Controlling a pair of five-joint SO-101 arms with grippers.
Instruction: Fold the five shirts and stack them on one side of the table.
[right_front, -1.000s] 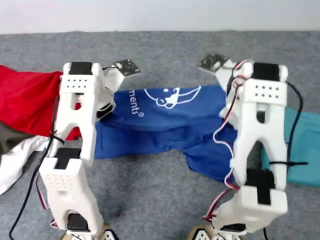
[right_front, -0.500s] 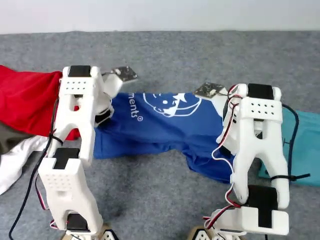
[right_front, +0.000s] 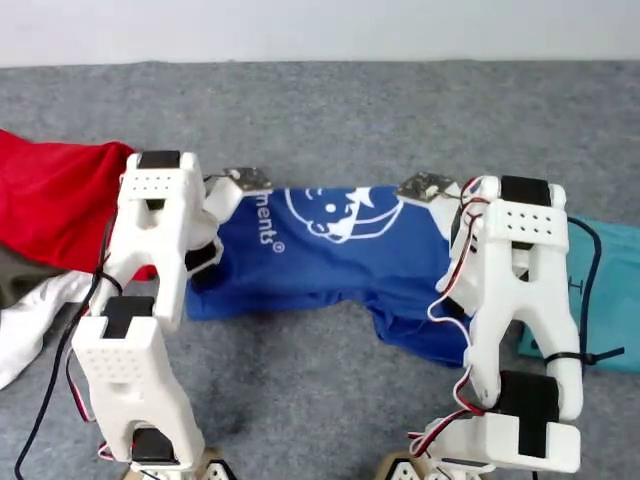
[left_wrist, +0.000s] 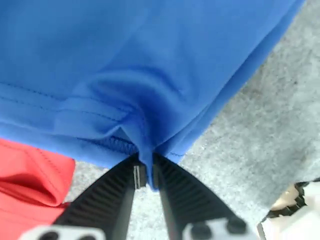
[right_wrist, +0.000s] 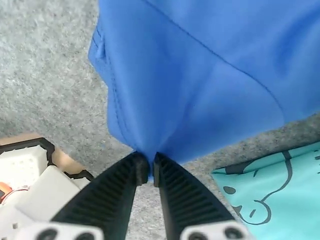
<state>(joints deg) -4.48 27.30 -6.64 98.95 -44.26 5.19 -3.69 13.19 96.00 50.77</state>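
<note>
Both arms have hold of the blue shirt (right_front: 320, 260), which is spread across the middle of the grey tabletop (right_front: 350, 110). The left end effector (left_wrist: 145, 175) is clamped on a fold at its edge, right by the red shirt (right_front: 50, 200). The right end effector (right_wrist: 146, 167) pinches the opposite edge, next to the teal shirt (right_front: 615, 290).

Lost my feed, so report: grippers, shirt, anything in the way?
Left gripper shut on blue shirt edge. Right gripper shut on it too. Shirt spread between them. Red shirt and teal shirt flank it, close.
</note>
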